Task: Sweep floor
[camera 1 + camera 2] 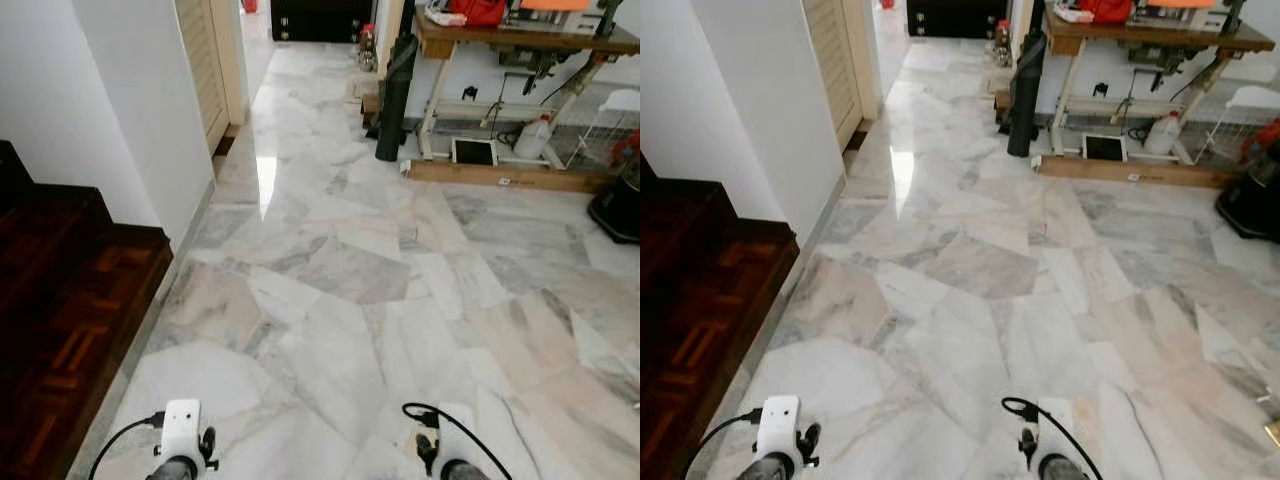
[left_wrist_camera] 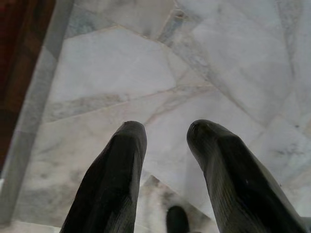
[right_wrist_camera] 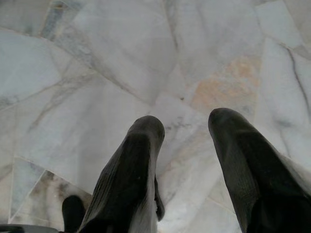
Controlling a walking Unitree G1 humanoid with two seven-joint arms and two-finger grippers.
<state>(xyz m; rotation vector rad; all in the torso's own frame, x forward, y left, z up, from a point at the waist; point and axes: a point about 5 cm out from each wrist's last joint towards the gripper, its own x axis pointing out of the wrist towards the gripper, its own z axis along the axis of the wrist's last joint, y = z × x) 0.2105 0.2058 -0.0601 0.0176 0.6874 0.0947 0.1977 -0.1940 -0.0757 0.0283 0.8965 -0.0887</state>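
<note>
Wide marble floor point(image 1: 340, 300) ahead of me, open through the middle and running on into a corridor at the far end. On my left it's bounded by a white wall point(image 1: 110, 110) and, nearer, a dark wooden step point(image 1: 70, 300) whose edge runs just beside my left arm. Far right: a wooden work table point(image 1: 520, 45) with a dark rolled mat point(image 1: 395, 95) leaning at its near leg, a white jug point(image 1: 532, 138) under it, and a black base point(image 1: 618, 205) at the right edge. No broom that I can make out.

Both arms hang low, wrists at the bottom of the head views. Left gripper point(image 2: 165, 131) points down at bare marble, fingers spread, holding nothing. Right gripper point(image 3: 187, 124) same: fingers apart, empty, over marble.
</note>
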